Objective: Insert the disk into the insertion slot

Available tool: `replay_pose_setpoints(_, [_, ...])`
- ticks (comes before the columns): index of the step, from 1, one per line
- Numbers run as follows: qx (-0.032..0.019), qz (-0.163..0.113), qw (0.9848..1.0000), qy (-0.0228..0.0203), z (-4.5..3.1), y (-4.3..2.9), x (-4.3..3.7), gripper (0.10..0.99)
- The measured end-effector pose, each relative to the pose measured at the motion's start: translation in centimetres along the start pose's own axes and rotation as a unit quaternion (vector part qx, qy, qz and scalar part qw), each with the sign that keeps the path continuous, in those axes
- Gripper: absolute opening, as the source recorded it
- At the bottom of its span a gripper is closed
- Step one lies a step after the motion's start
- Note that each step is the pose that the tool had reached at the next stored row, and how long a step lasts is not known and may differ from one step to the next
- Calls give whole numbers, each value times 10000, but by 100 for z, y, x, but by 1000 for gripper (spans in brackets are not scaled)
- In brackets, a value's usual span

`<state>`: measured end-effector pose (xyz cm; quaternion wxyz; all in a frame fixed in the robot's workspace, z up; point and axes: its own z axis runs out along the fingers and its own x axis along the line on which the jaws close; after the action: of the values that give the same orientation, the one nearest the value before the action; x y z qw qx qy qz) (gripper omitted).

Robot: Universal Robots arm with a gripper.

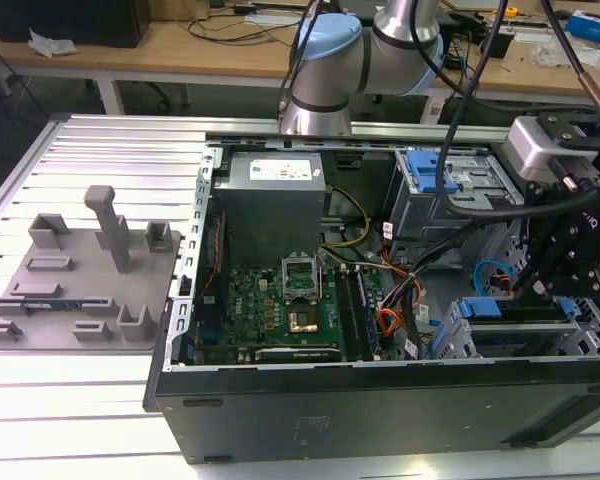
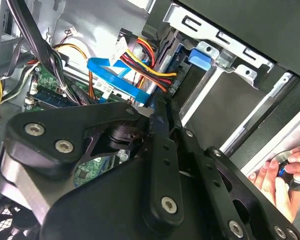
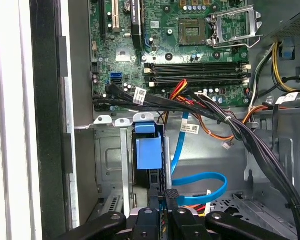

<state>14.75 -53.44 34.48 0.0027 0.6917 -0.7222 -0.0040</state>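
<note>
The disk (image 1: 485,309), dark with a bright blue carrier, sits in the insertion slot (image 1: 448,342), a light grey perforated cage at the case's near corner on the exterior view's right. In the first wrist view the disk (image 3: 148,152) stands edge-on inside the cage (image 3: 109,160), and my gripper (image 3: 162,199) has its black fingers closed narrowly on the disk's near end. The second wrist view shows the blue carrier end (image 2: 201,56) under the cage's grey rail (image 2: 217,36), with my gripper (image 2: 161,116) reaching up to it.
Bundled black cables (image 3: 200,107) and a blue flat cable (image 3: 210,185) run close beside the cage. A darker cage with a blue latch (image 1: 448,180) stands farther back. The motherboard (image 1: 280,300) covers part of the case floor. A person's hand (image 2: 282,172) rests outside the case.
</note>
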Motion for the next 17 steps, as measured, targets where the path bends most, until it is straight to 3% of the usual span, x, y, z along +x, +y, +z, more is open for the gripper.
replay_pose_setpoints(8, [0,-111,9999,7,75,-2,-3,161])
replay_pose_setpoints(10, [-1,-121,9999,-9,75,-2,-5,173])
replay_pose_setpoints(11, [-1,-121,9999,-3,49,-1,-4,235])
replay_pose_setpoints(13, [0,-121,9999,0,-14,0,-4,235])
replay_pose_setpoints(17, [0,-122,9999,1,-220,2,-4,235])
